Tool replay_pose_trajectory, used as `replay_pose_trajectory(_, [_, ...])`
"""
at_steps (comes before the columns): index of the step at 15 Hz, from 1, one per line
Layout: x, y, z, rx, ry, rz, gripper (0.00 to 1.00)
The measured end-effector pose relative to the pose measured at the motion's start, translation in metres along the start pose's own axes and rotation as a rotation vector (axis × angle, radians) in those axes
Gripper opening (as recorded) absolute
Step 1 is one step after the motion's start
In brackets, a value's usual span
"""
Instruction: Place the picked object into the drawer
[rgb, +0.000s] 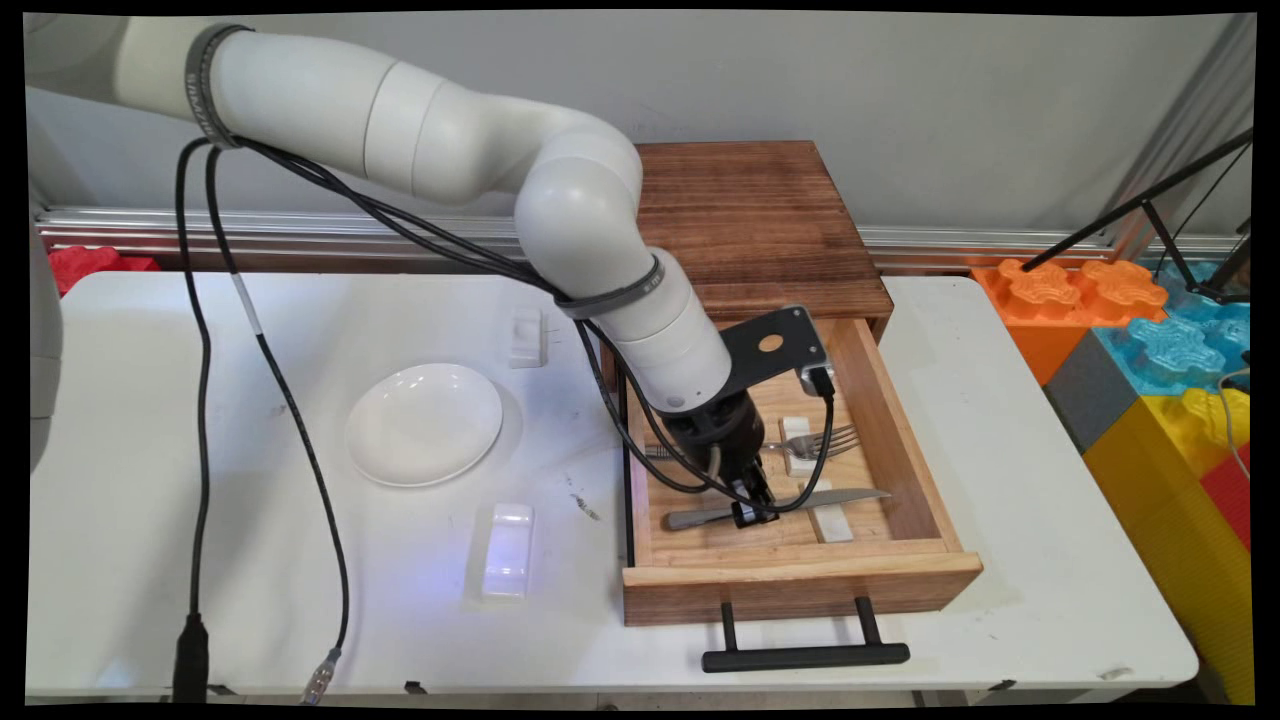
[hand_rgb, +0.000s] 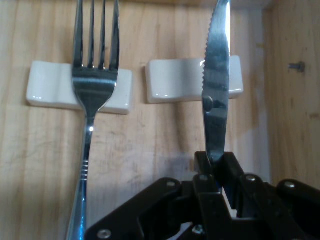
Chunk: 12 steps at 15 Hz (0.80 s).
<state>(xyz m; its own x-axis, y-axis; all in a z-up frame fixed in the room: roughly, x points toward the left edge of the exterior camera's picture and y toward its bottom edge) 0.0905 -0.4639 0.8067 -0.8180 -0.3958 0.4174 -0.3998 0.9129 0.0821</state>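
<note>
My gripper (rgb: 757, 512) reaches down into the open wooden drawer (rgb: 915, 440) and is shut on a steel knife (rgb: 830, 497) near the middle of its length. In the hand view the gripper (hand_rgb: 218, 165) pinches the serrated knife (hand_rgb: 216, 85), whose blade is held just above a white rest (hand_rgb: 175, 80). Beside it a fork (hand_rgb: 92, 85) lies on a second white rest (hand_rgb: 45, 87). In the main view the fork (rgb: 825, 440) sits just behind the knife, on its own rest.
A white plate (rgb: 424, 423) lies on the table to the left of the drawer. Two more white rests (rgb: 507, 549) (rgb: 526, 337) lie near it. The drawer's black handle (rgb: 805, 656) juts toward the table's front edge. Coloured foam blocks (rgb: 1160, 350) stand to the right.
</note>
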Motion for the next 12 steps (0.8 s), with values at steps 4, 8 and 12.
replay_pose_trajectory(4, [-0.002,-0.001,0.007,-0.002,0.004,-0.017,0.0])
replay_pose_trajectory(8, [-0.003,-0.001,0.011,-0.006,0.011,-0.026,1.0])
replay_pose_trajectory(12, [-0.004,-0.003,0.012,-0.012,0.018,-0.033,1.0])
